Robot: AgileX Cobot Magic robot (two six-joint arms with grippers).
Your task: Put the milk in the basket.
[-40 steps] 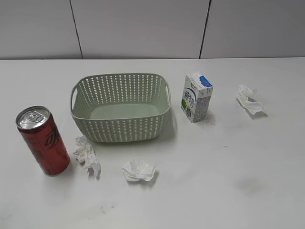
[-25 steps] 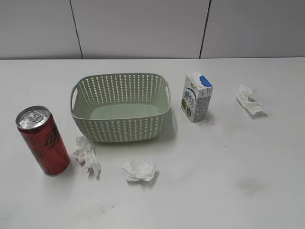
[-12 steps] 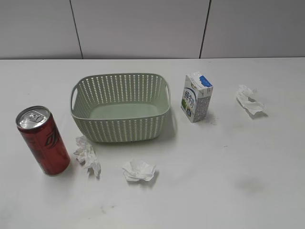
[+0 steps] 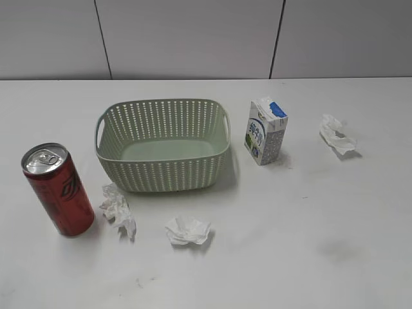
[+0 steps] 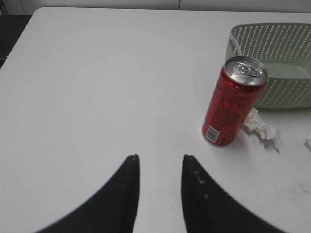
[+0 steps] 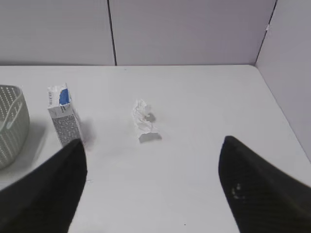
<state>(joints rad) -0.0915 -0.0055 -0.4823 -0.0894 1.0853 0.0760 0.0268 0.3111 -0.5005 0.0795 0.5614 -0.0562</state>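
Observation:
The milk [image 4: 264, 131], a small white carton with a blue top patch, stands upright on the white table just right of the basket [image 4: 162, 170]; it also shows in the right wrist view [image 6: 63, 120]. The pale green perforated basket is empty and also shows in the left wrist view [image 5: 282, 92] and at the left edge of the right wrist view [image 6: 8, 131]. My left gripper [image 5: 159, 158] is open and empty above bare table, left of the can. My right gripper [image 6: 153, 145] is wide open and empty, near of and right of the milk. Neither gripper shows in the exterior view.
A red soda can [image 4: 58, 190] stands left of the basket, also in the left wrist view [image 5: 233, 102]. Crumpled tissues lie in front of the basket [image 4: 118, 209] [image 4: 187, 230] and right of the milk [image 4: 337, 134] [image 6: 143, 120]. A wall [image 6: 286, 73] rises at the table's right side.

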